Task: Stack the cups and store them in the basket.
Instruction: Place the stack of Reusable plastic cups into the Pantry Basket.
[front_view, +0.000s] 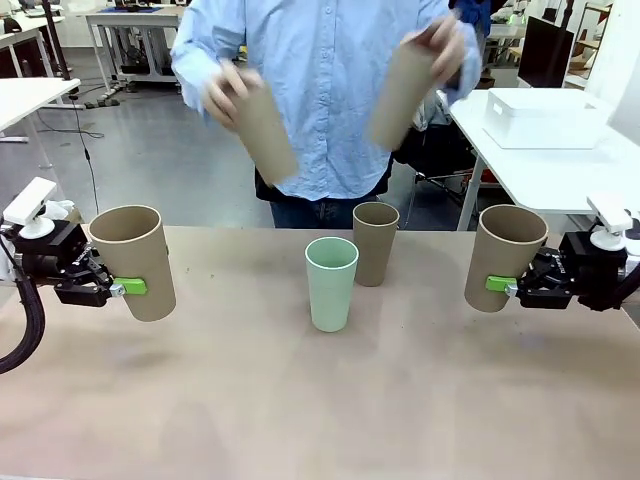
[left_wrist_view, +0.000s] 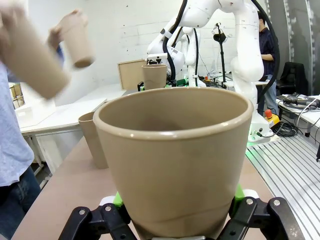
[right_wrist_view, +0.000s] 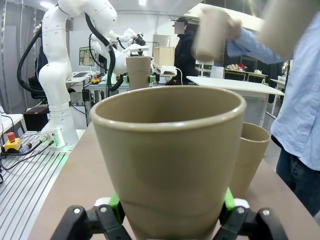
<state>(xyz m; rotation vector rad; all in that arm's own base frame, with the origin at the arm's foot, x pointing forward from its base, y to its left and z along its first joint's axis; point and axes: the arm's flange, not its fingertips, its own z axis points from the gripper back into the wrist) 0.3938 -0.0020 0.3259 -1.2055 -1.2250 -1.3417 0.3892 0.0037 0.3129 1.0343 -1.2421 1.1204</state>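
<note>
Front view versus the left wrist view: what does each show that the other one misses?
Front view: the mint green cup standing mid-table. Left wrist view: a red button beside a white arm's base. Shared: the tan cup clamped in the left jaws, the standing tan cup, the right arm's cup, and the person raising two more cups.
</note>
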